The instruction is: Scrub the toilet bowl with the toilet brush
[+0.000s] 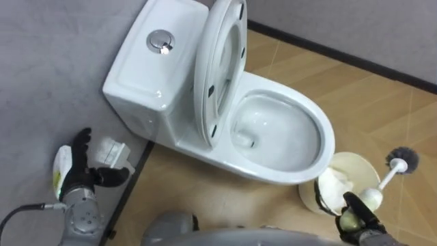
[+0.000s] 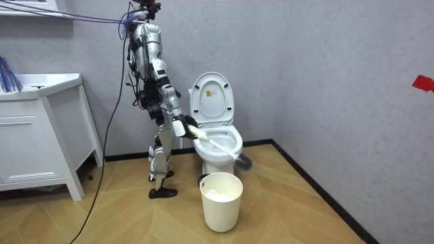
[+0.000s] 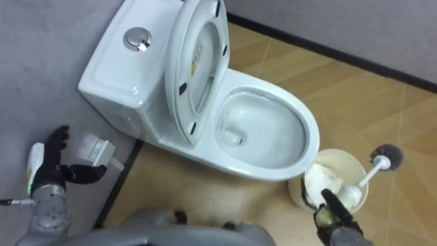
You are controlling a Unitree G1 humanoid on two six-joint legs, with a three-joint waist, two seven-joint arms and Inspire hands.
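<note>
The brush is outside the toilet. Its bristle head hangs in the air to the right of the bowl's front, past a bin that stands just beside that front. The right robot hand grasps its handle. The left robot hand is released, fingers straight, to the left of the toilet's tank. The toilet's seat is raised.

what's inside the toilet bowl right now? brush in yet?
Bare glossy toilet bowl with the drain opening at the bottom; no brush in it. The toilet brush is outside, in the right hand by the bin. Under the near rim is hidden.
</note>
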